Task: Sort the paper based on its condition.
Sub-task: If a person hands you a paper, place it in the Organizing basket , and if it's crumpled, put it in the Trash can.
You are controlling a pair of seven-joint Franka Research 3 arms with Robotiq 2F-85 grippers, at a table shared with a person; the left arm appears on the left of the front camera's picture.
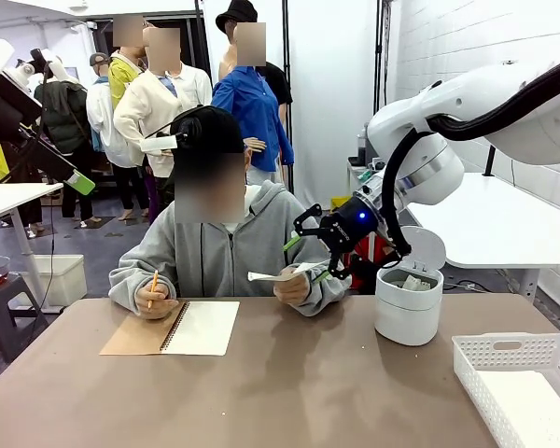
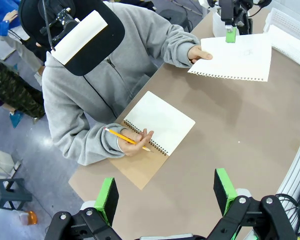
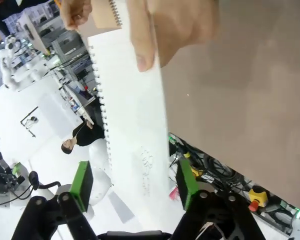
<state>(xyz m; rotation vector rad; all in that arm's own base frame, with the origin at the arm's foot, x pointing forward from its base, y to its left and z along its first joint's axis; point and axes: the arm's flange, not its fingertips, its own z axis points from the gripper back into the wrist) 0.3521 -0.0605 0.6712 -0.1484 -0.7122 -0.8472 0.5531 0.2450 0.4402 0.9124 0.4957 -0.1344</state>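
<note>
Jaws of outstretched right arm [image 1: 467, 112] straddle paper [image 3: 135, 125].

Brown table [image 1: 289, 373] up front, smooth and matte. Off to the right, a white brick wall [image 1: 467, 47] runs back, and a white side table [image 1: 504, 224] stands beside it. Straight behind, a plain white panel [image 1: 331, 93], with a black pole [image 1: 287, 93] at its edge. Over on the left there's a second white table [image 1: 9, 198], a dark stool [image 1: 5, 291] near it, and a white crate [image 1: 61, 278] sitting on the grey floor [image 1: 103, 252]. Bright, even indoor light all round.
</note>
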